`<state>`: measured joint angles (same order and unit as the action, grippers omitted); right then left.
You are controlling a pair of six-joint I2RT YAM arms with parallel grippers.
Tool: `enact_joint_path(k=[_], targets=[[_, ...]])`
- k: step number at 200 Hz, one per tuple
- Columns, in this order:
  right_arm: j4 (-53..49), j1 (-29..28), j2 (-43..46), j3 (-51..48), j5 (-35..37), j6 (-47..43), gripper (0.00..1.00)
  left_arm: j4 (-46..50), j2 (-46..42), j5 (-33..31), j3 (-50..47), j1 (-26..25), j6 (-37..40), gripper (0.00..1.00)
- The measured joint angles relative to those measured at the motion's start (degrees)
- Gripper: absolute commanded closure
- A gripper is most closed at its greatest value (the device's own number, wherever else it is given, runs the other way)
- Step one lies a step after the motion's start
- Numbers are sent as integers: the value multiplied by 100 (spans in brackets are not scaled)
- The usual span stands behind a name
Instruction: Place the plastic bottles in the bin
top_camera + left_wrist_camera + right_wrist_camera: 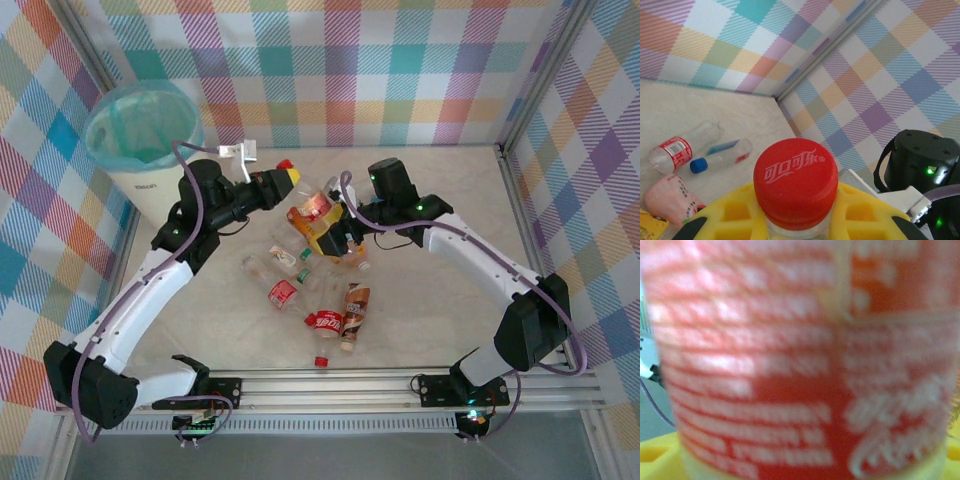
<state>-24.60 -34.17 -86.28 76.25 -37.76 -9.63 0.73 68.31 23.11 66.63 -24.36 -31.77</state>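
Holding a bottle [795, 175], left tool [287, 176] hangs between bin [140, 190] and pile [325, 320].

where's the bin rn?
Top external view: the bin stands in the table's far-left corner against the plaid wall, left of the left gripper.

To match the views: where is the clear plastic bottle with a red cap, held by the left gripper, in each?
Top external: red-capped clear bottle, upper centre, in the left gripper.
Left wrist: bottom centre, cap facing the camera.
Right wrist: blurred red label; same bottle or not, unclear.
Shared: right arm's black housing.
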Motion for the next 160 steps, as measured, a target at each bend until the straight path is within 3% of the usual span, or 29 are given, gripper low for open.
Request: enact_joint_path(k=[41,87,160], targets=[[188,0,380,0,634,216,0,686,-186,-942,490,0,315,100],[581,0,1084,0,1167,304,0,1917,-269,-2573,2144,109,1043,100],[743,-168,667,210,1143,494,0,3176,778,-4402,5250,1458,2393,100]])
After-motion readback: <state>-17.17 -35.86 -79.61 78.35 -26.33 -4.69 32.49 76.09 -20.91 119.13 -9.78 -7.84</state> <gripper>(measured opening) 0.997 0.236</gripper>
